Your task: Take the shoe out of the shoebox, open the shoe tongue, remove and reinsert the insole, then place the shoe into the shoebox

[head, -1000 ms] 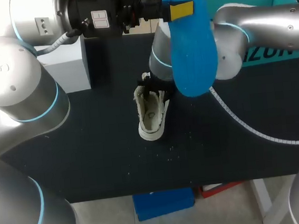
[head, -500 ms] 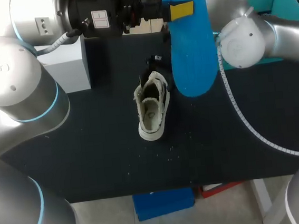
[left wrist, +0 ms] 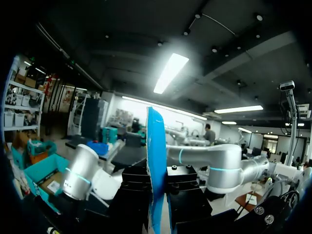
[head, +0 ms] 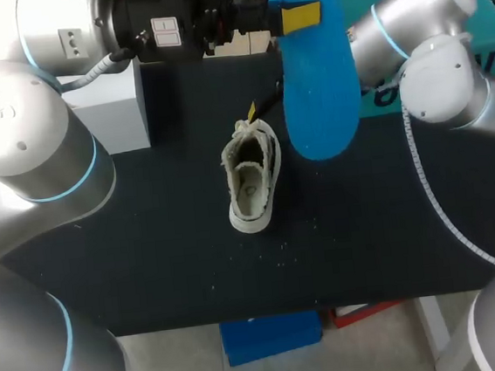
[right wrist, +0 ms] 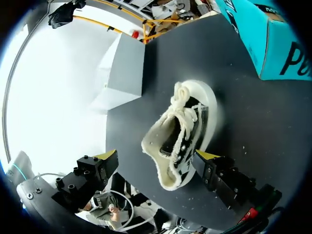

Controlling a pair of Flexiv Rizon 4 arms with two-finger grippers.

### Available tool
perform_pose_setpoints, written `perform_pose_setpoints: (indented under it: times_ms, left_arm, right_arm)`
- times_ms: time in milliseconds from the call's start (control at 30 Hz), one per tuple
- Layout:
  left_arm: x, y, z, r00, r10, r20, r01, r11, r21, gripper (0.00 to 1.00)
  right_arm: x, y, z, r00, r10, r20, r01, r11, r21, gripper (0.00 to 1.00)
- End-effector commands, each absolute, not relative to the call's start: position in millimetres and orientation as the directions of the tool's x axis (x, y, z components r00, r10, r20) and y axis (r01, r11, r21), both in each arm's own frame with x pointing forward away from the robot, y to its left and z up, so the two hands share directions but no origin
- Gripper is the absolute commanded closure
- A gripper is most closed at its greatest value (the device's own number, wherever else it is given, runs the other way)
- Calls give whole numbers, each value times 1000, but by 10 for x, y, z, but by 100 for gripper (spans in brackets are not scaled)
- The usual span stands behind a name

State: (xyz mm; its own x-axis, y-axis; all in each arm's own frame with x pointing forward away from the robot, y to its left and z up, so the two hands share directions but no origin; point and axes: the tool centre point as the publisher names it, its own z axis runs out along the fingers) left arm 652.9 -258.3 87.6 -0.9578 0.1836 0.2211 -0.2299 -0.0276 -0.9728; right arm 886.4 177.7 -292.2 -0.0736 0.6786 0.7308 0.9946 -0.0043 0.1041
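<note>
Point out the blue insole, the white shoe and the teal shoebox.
Blue foam insole (head: 312, 83): head view, middle of its flat face.
White lace-up canvas shoe (right wrist: 185, 117): right wrist view, on the laced upper.
Teal cardboard shoebox (right wrist: 263, 39): right wrist view, on its side wall.

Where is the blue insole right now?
In the head view the left gripper holds the insole up in the air, right of the shoe on the table.
</note>
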Motion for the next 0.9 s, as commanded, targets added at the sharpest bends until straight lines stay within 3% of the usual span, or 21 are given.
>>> perform_pose_setpoints:
  times_ms: [33,700,900]
  left_arm:
    - [6525,-2592,876,-958,181,221,-230,-26,-973,100]
    - [6525,-2592,876,-958,181,221,-230,-26,-973,100]
    - [6525,-2592,876,-958,181,221,-230,-26,-973,100]
  right_arm:
    - [8778,1666,-2857,-77,546,834,993,-32,113,0]
    - [8831,1515,-2281,-33,391,920,991,-108,82,0]
    - [8812,1468,-2176,6,279,960,993,-115,28,0]
